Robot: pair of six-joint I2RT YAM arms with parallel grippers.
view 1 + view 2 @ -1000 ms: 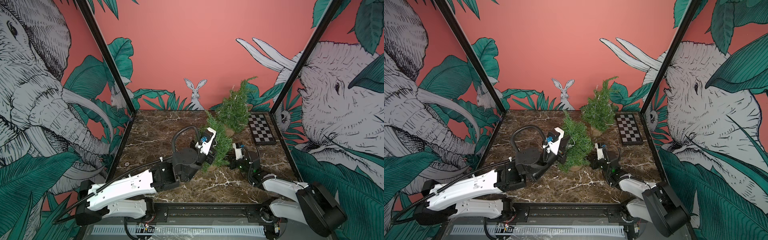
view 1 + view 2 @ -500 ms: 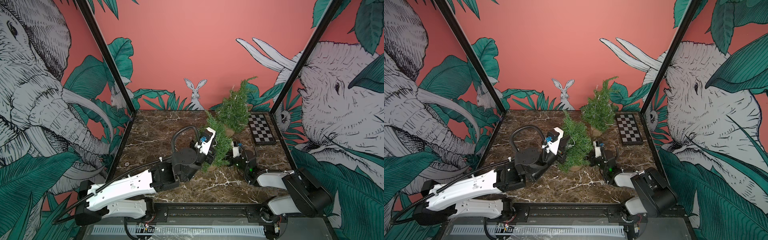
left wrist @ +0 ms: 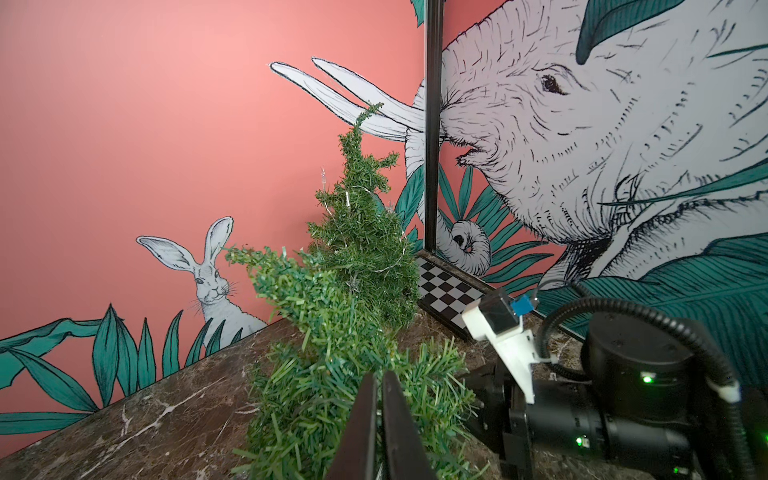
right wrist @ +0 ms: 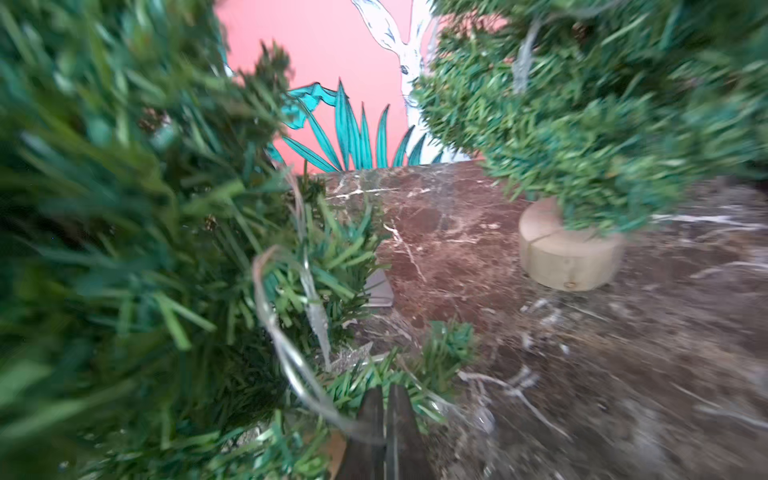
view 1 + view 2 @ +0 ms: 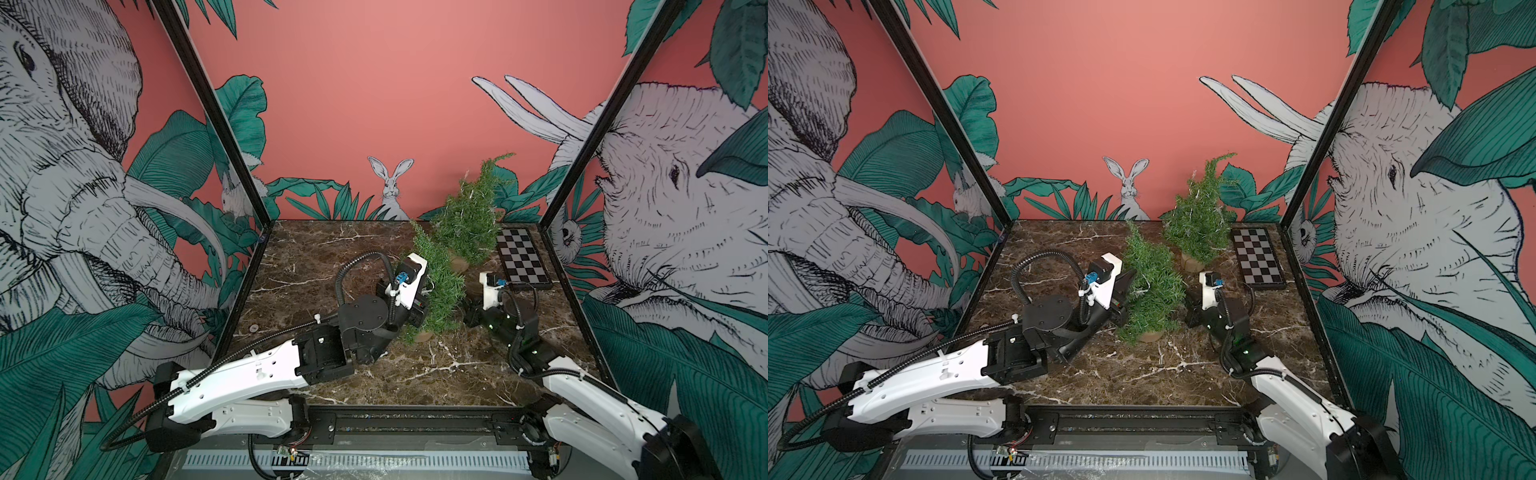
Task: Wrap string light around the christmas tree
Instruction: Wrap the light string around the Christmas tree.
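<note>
Altogether two trees (image 5: 440, 286) (image 5: 469, 224), two pincers (image 3: 380, 386) (image 4: 384, 395) — one checkerboard (image 5: 521, 257).

The left arm (image 5: 249, 374) and right arm (image 5: 590, 399) are wearing smooth white shells dotted with small screw holes, joined by black motor housings. A ribbed black conduit (image 5: 365, 253) is running along each, fastened with white ties. A round black joint cover (image 5: 365, 318) is showing a ring of screws. Each wrist is carrying a white camera bracket (image 5: 413, 286) with a blue connector (image 5: 401, 277). Green status lights (image 3: 647, 379) are glowing on the right arm's black joints. The left gripper (image 3: 379, 378) is showing flat, black, tapered fingers (image 3: 361, 419).
</note>
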